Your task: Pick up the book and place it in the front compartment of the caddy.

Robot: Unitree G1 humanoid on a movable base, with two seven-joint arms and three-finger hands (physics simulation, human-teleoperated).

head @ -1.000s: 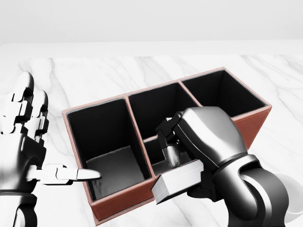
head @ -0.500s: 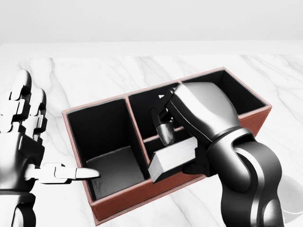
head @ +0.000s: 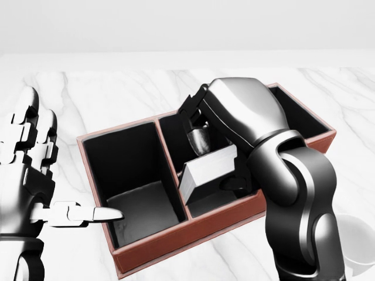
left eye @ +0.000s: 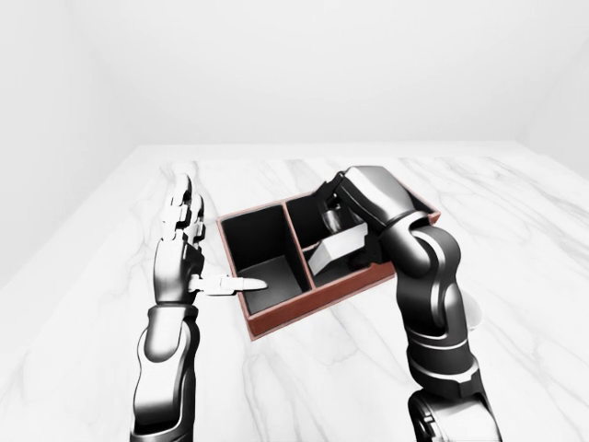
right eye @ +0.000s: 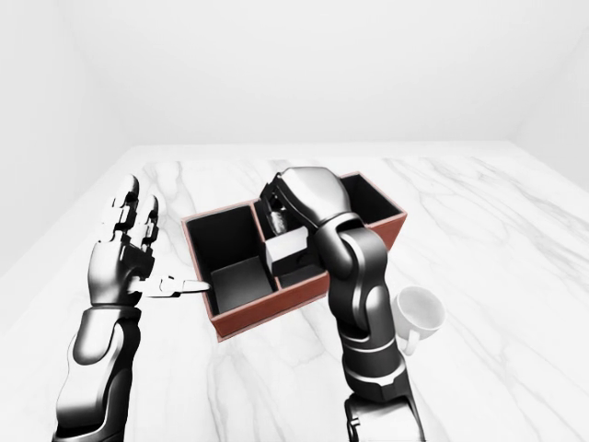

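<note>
Right hand [head: 217, 126]: clenched on the book, fingers curled over its upper face; the hand hangs over the middle of the caddy.
Book [head: 206, 171]: pale grey block, tilted, its low end still above the caddy, overlapping the divider beside the left compartment in the head view; its high end is under the right hand.
Left hand [head: 26, 170]: released, fingers straight and spread upward, thumb [head: 88, 214] pointing right with its tip over the rim of the caddy's left compartment; it grips nothing.
Caddy [head: 146, 250]: red-brown outside, black inside, set at an angle on the counter; one large compartment at the left, one at the far right, and a middle section split in two. The left compartment shows a bare grey floor.
Mug [right eye: 419, 313]: white, lying on the counter just right of the right forearm, apart from the caddy.
Counter [left eye: 331, 368]: white marble with grey veins; it fills the lower part of each view, and its far edge runs straight across the top of the eye views.
Room: plain white walls, meeting at corners at the left and right of the eye views.
Edges and open room: bare counter lies on every side of the caddy, widest toward the far edge and the right side; the mug is the only other thing near the right arm.
</note>
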